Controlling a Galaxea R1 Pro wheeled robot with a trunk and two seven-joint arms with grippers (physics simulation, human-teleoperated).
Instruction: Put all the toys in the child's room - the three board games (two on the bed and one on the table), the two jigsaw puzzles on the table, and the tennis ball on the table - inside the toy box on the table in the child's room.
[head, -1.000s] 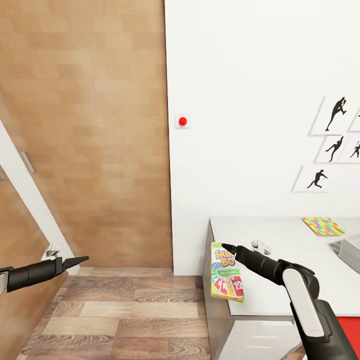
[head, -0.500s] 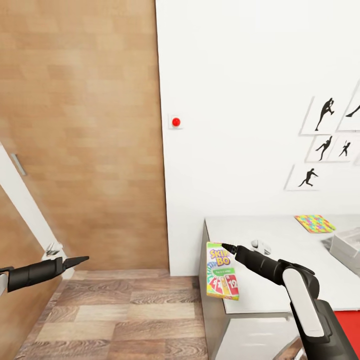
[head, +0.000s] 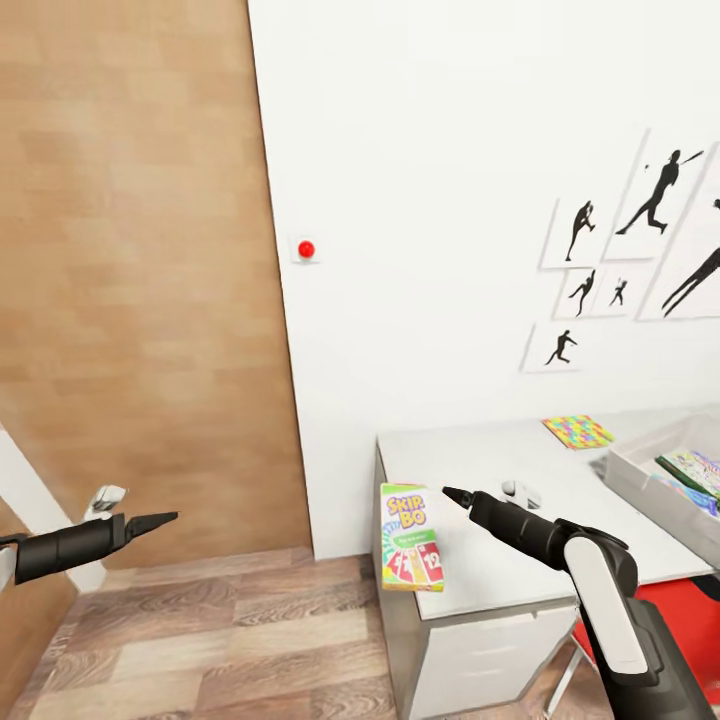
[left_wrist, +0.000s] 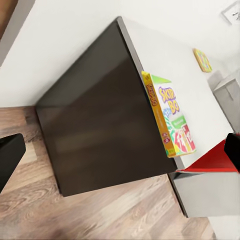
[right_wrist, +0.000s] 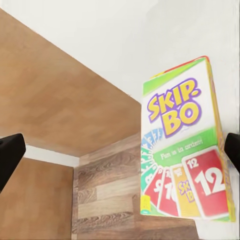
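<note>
Yellow-edged Skip-Bo box (head: 411, 537) lies at the desk (head: 520, 470) corner, lower centre; right pincer (head: 458, 496) hovers beside it, spread wide; left pincer (head: 165, 519) grip unclear.

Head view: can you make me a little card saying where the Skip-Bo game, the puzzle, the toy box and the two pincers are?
Skip-Bo game: lying flat on the table, by its left edge
right pincer: open, empty, just right of the game, not touching it
left pincer: open, empty, over the wood floor
jigsaw puzzle: flat on the table near the wall
toy box: at the table's right end, something colourful already inside
</note>
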